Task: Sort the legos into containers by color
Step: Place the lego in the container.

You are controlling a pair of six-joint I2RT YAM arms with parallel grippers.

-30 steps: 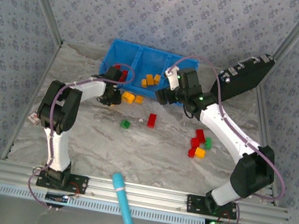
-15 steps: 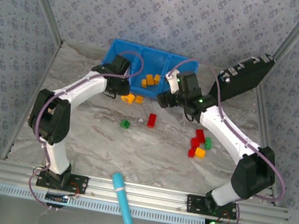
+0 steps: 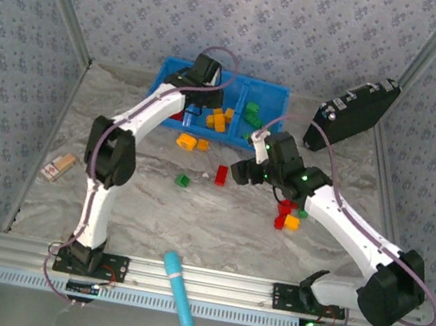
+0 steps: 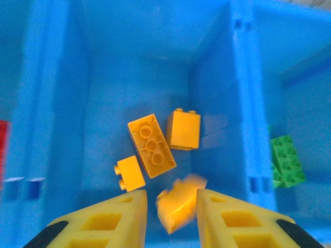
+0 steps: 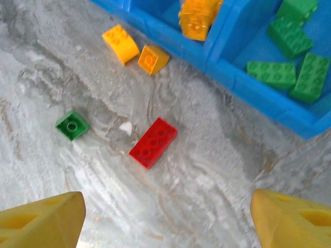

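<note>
Walls (image 4: 222, 103) hem left gripper (image 4: 170, 197), having just released blurred orange-yellow brick (image 4: 177, 207) over middle compartment (image 4: 111, 98); right gripper (image 5: 166, 201) gapes empty above open table (image 5: 207, 170), studded red brick (image 5: 153, 142) lying flat.

The left arm (image 3: 149, 110) and the right arm (image 3: 350, 228) are built of white shells joined by black joint housings. A thin purple cable (image 3: 221, 50) is looped along each. Small green lights (image 3: 304, 178) are lit on the right arm. The jaws are moulded in yellow, with black patches toward their bases.
</note>
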